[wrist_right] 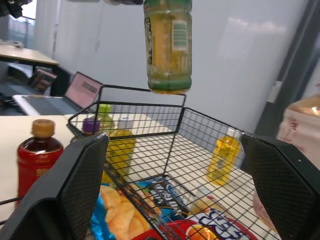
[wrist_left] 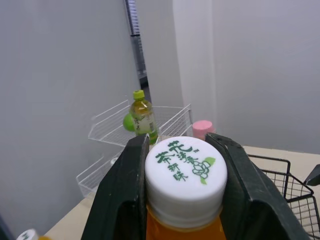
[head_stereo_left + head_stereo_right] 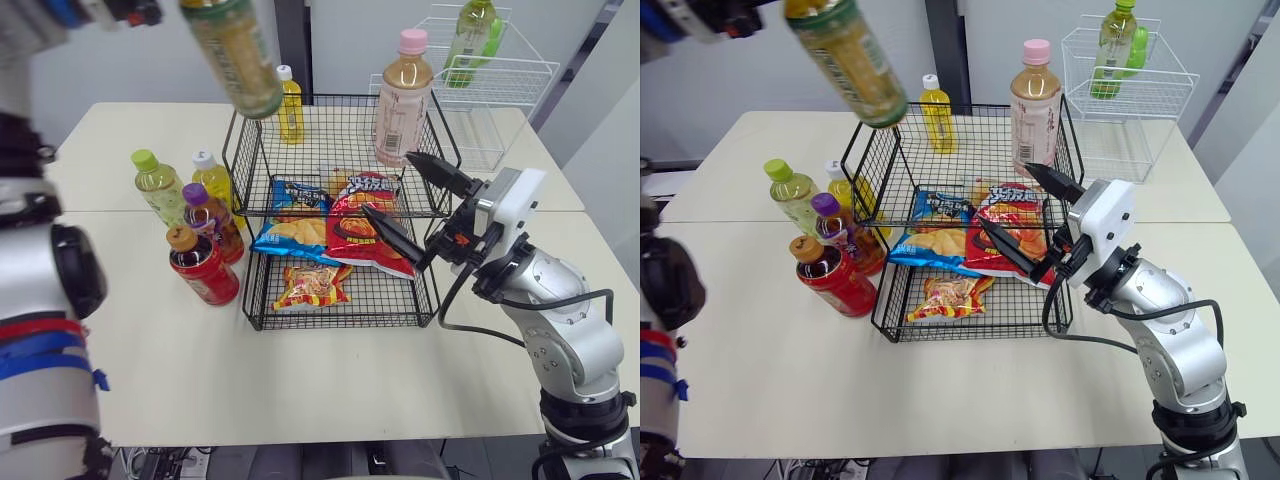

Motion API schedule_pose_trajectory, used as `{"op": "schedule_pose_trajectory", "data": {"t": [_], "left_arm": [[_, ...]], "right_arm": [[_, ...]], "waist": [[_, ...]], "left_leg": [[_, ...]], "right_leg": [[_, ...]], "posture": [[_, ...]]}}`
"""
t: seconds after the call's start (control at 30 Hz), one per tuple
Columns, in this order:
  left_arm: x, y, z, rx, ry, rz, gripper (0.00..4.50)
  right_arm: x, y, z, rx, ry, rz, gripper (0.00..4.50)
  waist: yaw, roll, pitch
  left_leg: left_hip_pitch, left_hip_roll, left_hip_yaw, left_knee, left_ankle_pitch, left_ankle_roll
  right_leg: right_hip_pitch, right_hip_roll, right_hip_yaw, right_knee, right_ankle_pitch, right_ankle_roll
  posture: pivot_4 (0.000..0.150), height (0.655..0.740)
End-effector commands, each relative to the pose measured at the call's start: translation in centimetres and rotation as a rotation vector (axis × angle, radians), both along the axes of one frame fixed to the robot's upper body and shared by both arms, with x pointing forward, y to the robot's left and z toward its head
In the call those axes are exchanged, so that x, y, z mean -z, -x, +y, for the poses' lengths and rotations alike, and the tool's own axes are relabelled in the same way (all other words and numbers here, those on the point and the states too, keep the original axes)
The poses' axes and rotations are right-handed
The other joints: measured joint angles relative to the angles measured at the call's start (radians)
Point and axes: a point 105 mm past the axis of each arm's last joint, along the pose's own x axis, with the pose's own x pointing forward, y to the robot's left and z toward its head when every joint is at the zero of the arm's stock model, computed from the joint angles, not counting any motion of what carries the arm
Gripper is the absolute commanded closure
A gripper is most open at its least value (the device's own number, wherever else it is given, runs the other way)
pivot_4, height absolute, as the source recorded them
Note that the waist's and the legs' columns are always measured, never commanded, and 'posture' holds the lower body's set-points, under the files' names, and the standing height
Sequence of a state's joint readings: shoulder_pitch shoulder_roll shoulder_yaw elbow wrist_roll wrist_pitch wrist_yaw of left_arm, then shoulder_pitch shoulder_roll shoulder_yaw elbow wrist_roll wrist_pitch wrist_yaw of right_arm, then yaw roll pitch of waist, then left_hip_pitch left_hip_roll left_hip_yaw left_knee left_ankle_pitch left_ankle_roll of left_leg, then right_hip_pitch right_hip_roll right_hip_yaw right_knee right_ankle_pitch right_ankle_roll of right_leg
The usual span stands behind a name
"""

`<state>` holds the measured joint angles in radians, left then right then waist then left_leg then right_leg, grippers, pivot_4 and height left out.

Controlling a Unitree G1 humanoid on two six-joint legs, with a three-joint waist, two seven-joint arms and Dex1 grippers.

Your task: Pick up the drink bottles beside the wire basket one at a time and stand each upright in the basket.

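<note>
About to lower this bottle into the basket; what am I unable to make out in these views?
Left end effector: left eye view, top edge cuts off its grip on the held bottle.
Held bottle's body: left wrist view, hidden under its white cap and the fingers.
White-capped yellow bottle beside the wire basket: head views, lower half behind the purple-capped bottle.
Small item behind the snack bags: mostly covered, unidentifiable.

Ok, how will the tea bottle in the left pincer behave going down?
Likely heavy: the tea bottle looks nearly full. Gripped only at the cap by the left pincer, it hangs tilted and may swing. On the wire basket floor it could tip.
</note>
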<state>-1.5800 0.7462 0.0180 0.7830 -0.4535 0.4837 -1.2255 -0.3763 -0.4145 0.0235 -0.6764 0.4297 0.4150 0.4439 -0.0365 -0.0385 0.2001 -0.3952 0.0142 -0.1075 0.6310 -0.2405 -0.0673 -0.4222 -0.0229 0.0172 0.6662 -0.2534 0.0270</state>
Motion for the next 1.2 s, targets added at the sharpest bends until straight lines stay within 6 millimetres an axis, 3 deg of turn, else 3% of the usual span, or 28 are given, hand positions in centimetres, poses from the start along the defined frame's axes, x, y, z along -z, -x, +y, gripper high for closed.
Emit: {"op": "schedule_pose_trajectory", "data": {"t": [0.03, 0.17, 0.3, 0.5, 0.67, 0.9, 1.0, 1.2], "left_arm": [[-1.3, -0.7, -2.8, 0.028, 0.015, -0.060, 3.14], [0.7, -2.1, -6.3, 0.083, -0.021, -0.020, 3.14], [2.0, -3.0, -8.3, 0.081, -0.046, 0.000, 3.14], [3.7, -4.2, -9.7, 0.059, -0.066, 0.052, 3.14], [3.6, -4.4, -10.1, 0.049, -0.033, 0.039, 3.14], [2.9, -4.3, -9.6, 0.050, 0.005, 0.041, 1.15], [2.3, -4.1, -8.5, 0.042, 0.028, 0.042, 0.17], [1.1, -3.0, -4.7, 0.016, 0.068, 0.003, 0.04]], "right_arm": [[-1.3, 0.6, -0.2, 0.070, -0.023, -0.060, 0.00], [-1.2, 0.5, -0.3, 0.117, -0.023, -0.058, 0.00], [-1.0, 0.7, -0.6, 0.150, -0.023, -0.058, 0.00], [-0.8, 1.2, -1.0, 0.187, -0.024, -0.055, 0.00], [-0.5, 1.4, -1.2, 0.197, -0.023, -0.047, 0.00], [-0.1, 1.5, -1.4, 0.191, -0.019, -0.037, 0.00], [0.0, 1.5, -1.3, 0.174, -0.018, -0.031, 0.00], [0.3, 1.5, -0.8, 0.123, -0.002, -0.022, 0.00]], "waist": [[0.002, 0.000, 0.000], [0.001, 0.000, 0.000], [-0.003, 0.000, 0.000], [-0.006, 0.000, 0.000], [-0.005, 0.000, 0.000], [-0.005, 0.000, 0.000], [-0.006, 0.000, 0.000], [-0.020, 0.000, 0.000]], "left_leg": [[-0.001, 0.000, 0.000, 0.000, 0.000, 0.000], [-0.002, -0.001, 0.000, 0.000, 0.000, 0.000], [-0.004, -0.001, 0.000, 0.000, 0.000, 0.000], [-0.004, -0.001, 0.000, 0.000, 0.000, 0.000], [-0.003, -0.001, 0.000, 0.001, 0.000, 0.000], [-0.002, -0.001, 0.000, 0.004, 0.000, 0.000], [-0.002, -0.001, -0.001, 0.006, 0.000, 0.000], [-0.001, -0.001, -0.001, 0.012, 0.000, 0.000]], "right_leg": [[0.000, 0.000, 0.000, 0.000, 0.001, -0.002], [-0.001, -0.001, -0.001, -0.001, 0.001, -0.002], [-0.002, -0.001, -0.001, -0.001, 0.001, -0.002], [-0.002, -0.001, -0.001, 0.001, 0.001, -0.002], [-0.001, -0.001, -0.001, 0.001, 0.001, -0.002], [-0.001, -0.001, -0.001, 0.006, 0.001, -0.001], [-0.001, -0.001, 0.000, 0.008, 0.001, -0.001], [-0.001, 0.000, 0.000, 0.014, -0.002, 0.003]], "posture": [[0.150, 0.7400], [0.150, 0.7400], [0.150, 0.7400], [0.150, 0.7400], [0.150, 0.7400], [0.150, 0.7400], [0.150, 0.7400], [0.150, 0.7400]]}}
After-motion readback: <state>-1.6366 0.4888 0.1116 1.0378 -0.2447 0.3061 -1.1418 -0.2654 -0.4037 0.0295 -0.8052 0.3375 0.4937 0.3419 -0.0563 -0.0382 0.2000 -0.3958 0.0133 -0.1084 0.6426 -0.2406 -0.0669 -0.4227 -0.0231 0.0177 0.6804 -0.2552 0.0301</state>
